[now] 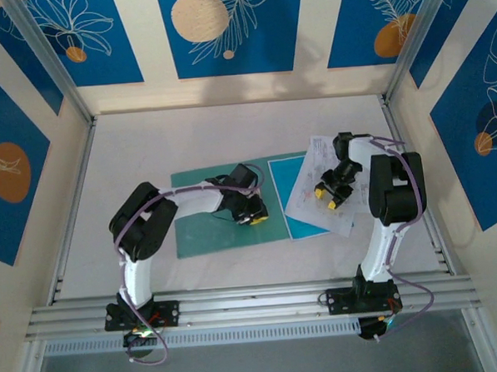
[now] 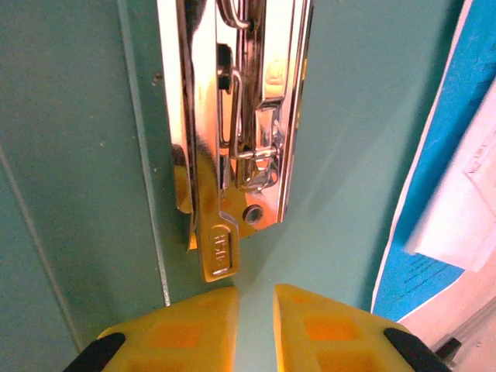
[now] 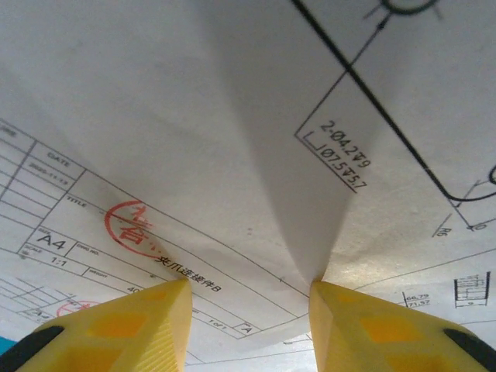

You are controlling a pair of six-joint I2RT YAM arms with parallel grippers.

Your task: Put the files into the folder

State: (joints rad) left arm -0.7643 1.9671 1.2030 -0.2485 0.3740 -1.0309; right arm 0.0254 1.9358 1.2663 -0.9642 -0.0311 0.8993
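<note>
over the folder [image 2: 345, 155], left gripper [image 2: 256, 298] narrowly parted at its clip [image 2: 236, 116].
right gripper [image 3: 249, 293] spread, pressing the files [image 3: 217, 116], likely bunching a ridge to pinch.

Print on the top sheet of the files [image 3: 232, 116]
Left of the red round stamp [image 3: 132, 227] stand "A4" and "1:1", above it "DATE" and "TITLE", and right of it Chinese characters ending in "B". Farther right, a boxed dimension note [image 3: 341, 155] reads roughly "2-Ø4.2" over "Ø7.5".

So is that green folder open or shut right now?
Open: the folder lies spread flat, its metal clip bared on the inside.
</note>
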